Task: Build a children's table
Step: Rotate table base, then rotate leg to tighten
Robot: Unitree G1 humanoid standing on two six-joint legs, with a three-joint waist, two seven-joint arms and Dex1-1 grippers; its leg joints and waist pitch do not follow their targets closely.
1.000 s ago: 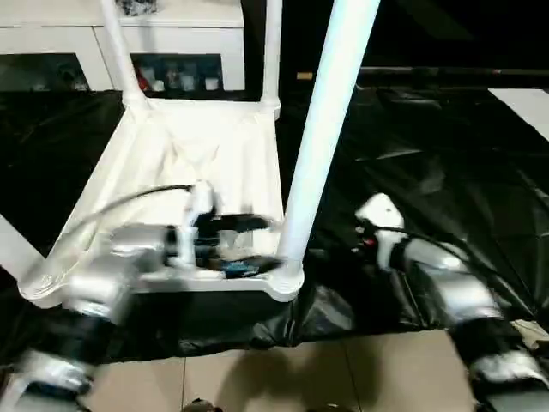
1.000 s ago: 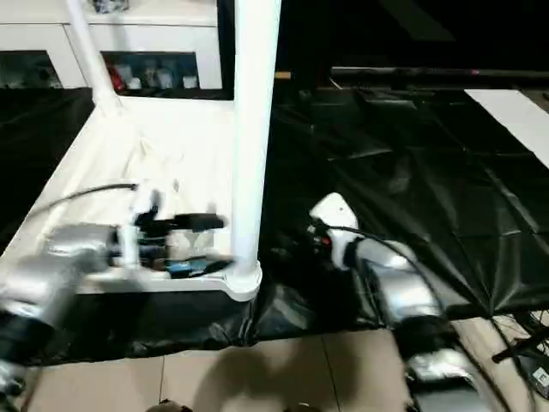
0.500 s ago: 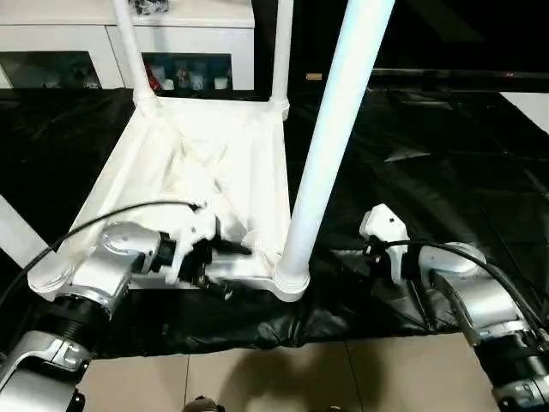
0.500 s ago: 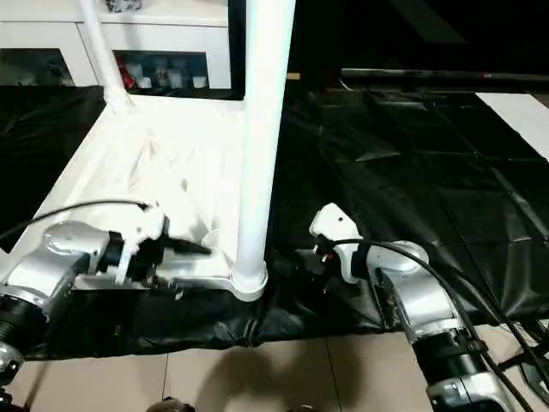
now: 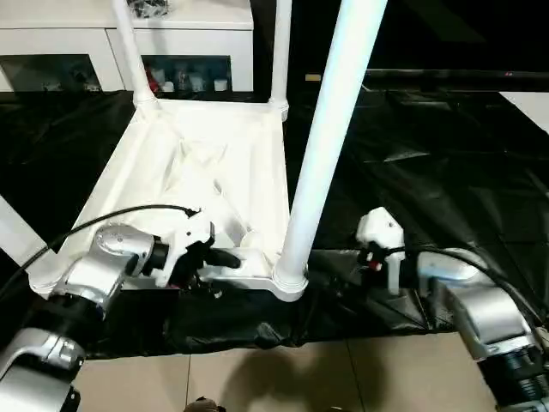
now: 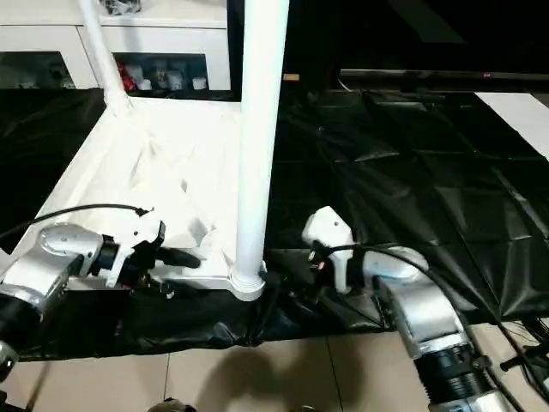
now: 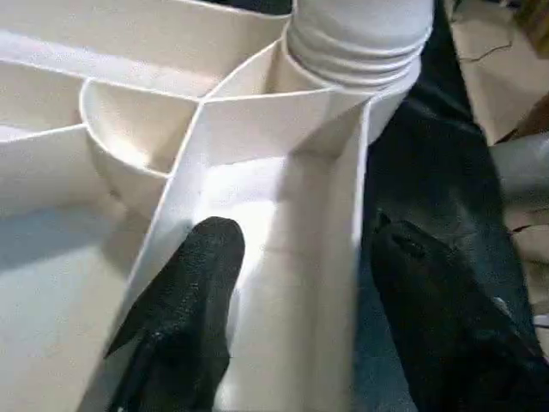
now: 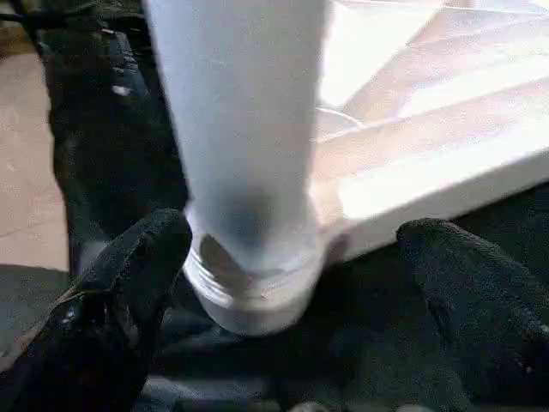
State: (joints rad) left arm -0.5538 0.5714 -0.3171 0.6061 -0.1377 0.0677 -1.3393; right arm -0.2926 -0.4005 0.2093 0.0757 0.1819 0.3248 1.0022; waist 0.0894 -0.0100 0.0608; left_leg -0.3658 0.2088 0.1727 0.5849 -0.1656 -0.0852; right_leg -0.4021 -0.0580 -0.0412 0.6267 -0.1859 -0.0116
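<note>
Left gripper [image 7: 292, 283] straddling tabletop [image 5: 214, 163] rim – leg [image 5: 330, 129], cabinet [image 5: 51, 43] behind

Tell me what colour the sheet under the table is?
Black sheet, clearest in the right eye view.

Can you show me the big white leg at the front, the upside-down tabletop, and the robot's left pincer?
Long white tubular leg [image 5: 330, 129], left eye view, mid-shaft.
White plastic upside-down tabletop [image 5: 257, 154], left eye view, ribbed underside.
Left pincer [image 7: 296, 292], left wrist view, midway between fingertips.

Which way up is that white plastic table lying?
Upside down: white plastic tabletop lies ribbed side up on black sheet, with white tubular legs pointing upward.
</note>
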